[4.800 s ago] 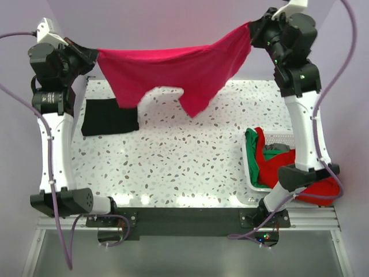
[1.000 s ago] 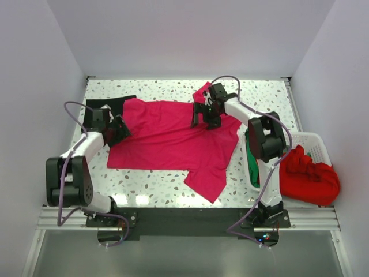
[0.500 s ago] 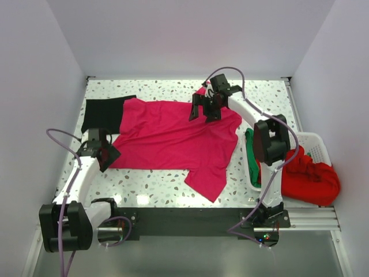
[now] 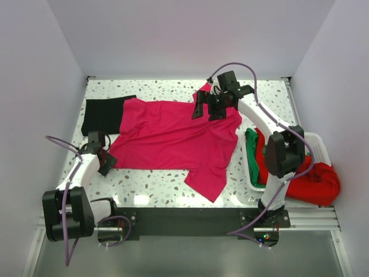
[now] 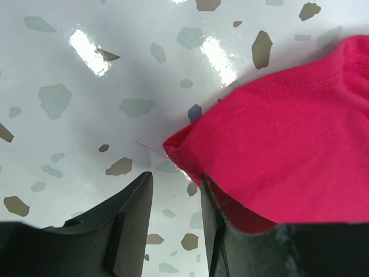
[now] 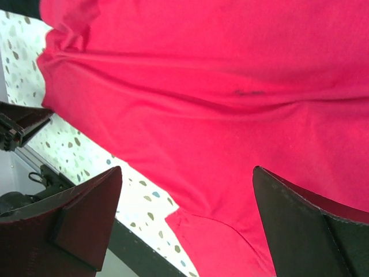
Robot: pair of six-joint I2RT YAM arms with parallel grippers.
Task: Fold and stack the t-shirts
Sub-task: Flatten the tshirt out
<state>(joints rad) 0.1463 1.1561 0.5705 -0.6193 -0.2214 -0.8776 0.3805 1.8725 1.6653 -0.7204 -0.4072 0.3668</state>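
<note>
The magenta-pink t-shirt (image 4: pixel 173 135) lies spread flat across the middle of the table, one sleeve pointing to the near edge. A folded black t-shirt (image 4: pixel 102 113) lies at the back left, partly under the pink one. My left gripper (image 4: pixel 105 160) sits low at the pink shirt's near-left corner. In the left wrist view its jaws (image 5: pixel 176 178) stand narrowly apart over bare table, with the shirt corner (image 5: pixel 277 133) just ahead and draped beside the right finger (image 5: pixel 214 225). My right gripper (image 4: pixel 206 109) hovers wide open above the shirt's back right part (image 6: pixel 219 86), holding nothing.
A white lattice basket (image 4: pixel 318 143) stands at the right edge with a red t-shirt (image 4: pixel 311 176) bulging out of it and a green one (image 4: pixel 250 151) hanging over its left wall. The speckled table (image 4: pixel 155 187) ends at a dark rail near the arm bases.
The pink shirt, once hung between both grippers, now lies flat. Over the last second my left gripper drew back to the shirt's near-left corner and narrowed; the right one rose slightly, staying open.
</note>
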